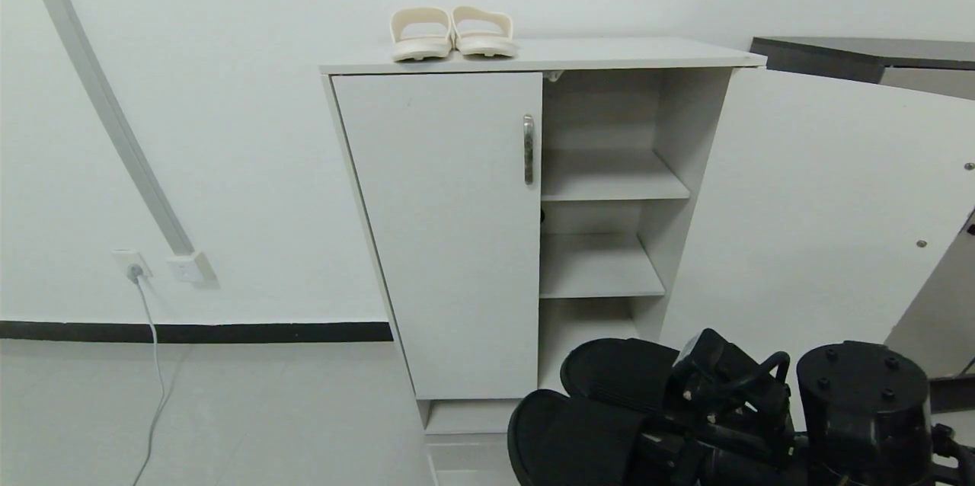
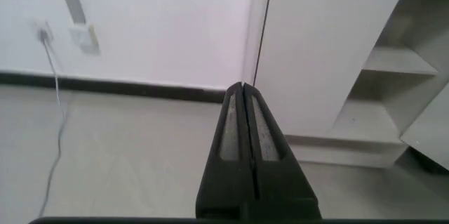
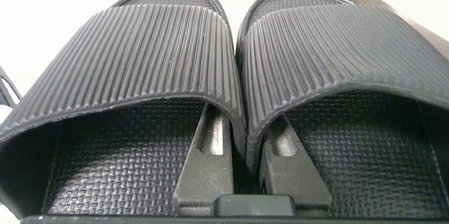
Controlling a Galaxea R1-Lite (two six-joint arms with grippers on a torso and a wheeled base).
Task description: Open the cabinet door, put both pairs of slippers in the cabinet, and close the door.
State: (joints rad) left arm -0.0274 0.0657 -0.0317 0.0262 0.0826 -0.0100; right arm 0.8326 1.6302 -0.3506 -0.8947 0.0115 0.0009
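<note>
Nearest to you, your right claw (image 3: 245, 115) is clamped on the black slippers (image 1: 602, 402). One finger sits inside each shoe and presses their inner walls together. The pair hangs low, just in front of the cabinet's (image 1: 609, 53) open right half, by the bottom compartment. Your left claw (image 2: 243, 90) has its fingers pressed together with nothing between them, over the floor (image 2: 126, 154) to the cabinet's left. The right door (image 1: 823, 227) stands wide open and the left door (image 1: 449, 242) is closed. The cream slippers (image 1: 453, 33) sit side by side on the cabinet top.
</note>
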